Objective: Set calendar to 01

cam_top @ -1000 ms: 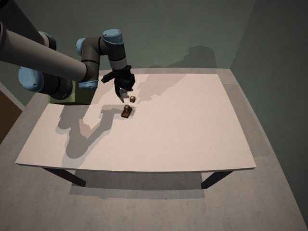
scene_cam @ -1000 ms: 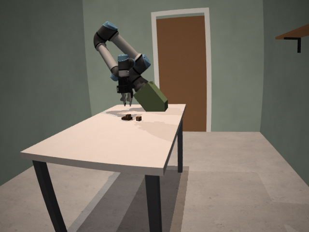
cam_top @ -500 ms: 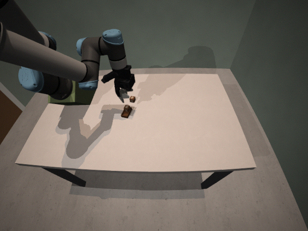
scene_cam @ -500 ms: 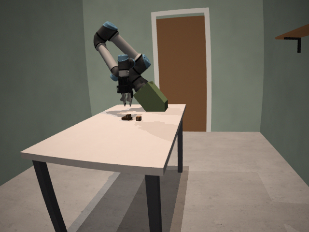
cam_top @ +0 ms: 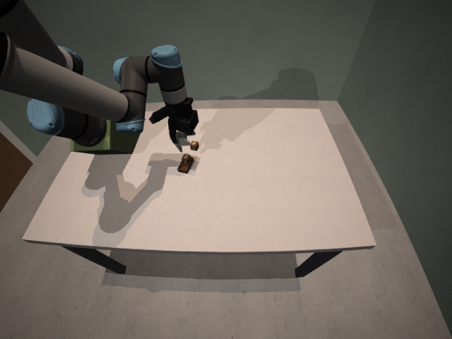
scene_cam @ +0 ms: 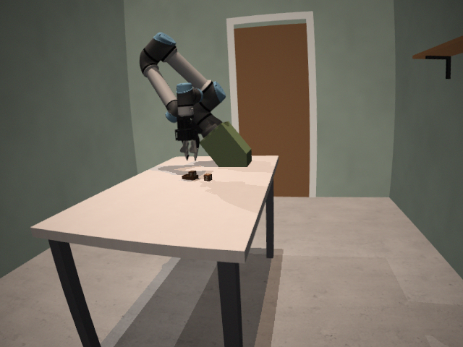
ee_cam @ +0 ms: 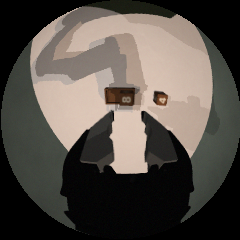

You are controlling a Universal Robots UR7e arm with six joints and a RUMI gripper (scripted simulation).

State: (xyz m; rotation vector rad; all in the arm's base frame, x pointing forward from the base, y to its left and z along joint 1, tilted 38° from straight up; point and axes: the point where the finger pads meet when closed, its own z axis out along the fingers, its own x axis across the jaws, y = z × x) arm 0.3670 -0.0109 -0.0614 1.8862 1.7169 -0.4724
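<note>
The pale, rectangular table [cam_top: 255,197] [scene_cam: 149,216] [ee_cam: 172,55] carries the whole job, with the grey, blue-capped robot arm [cam_top: 83,82] [scene_cam: 160,85] reaching over it from an olive-green block base [cam_top: 123,143] [scene_cam: 228,149]. The black two-jaw gripper [cam_top: 187,143] [scene_cam: 191,160] [ee_cam: 127,111] points down above the tabletop, its fingers partly drawn in but apart, with nothing between them. Beyond the fingertips in the wrist view lies the small brown wooden calendar tray [cam_top: 183,169] [scene_cam: 185,177] [ee_cam: 112,96], one end occupied by a brown number cube with a pale 8 [cam_top: 186,158] [scene_cam: 192,173] [ee_cam: 127,99] and the other vacant. Whether that cube is seated quite flat is too small to tell, and the month's name cannot be made out. The second, lighter brown number cube, showing a pale 4 [cam_top: 194,145] [scene_cam: 207,177] [ee_cam: 160,98], sits on the table near the tray's occupied end, slightly turned against it. The work seems to be at the approach to a first pick, with neither wanted digit confirmed. The next move probably calls for choosing a cube, squaring the jaws to its sides and lowering with enough clearance; a skewed grip could twist it or nudge the tray.
</note>
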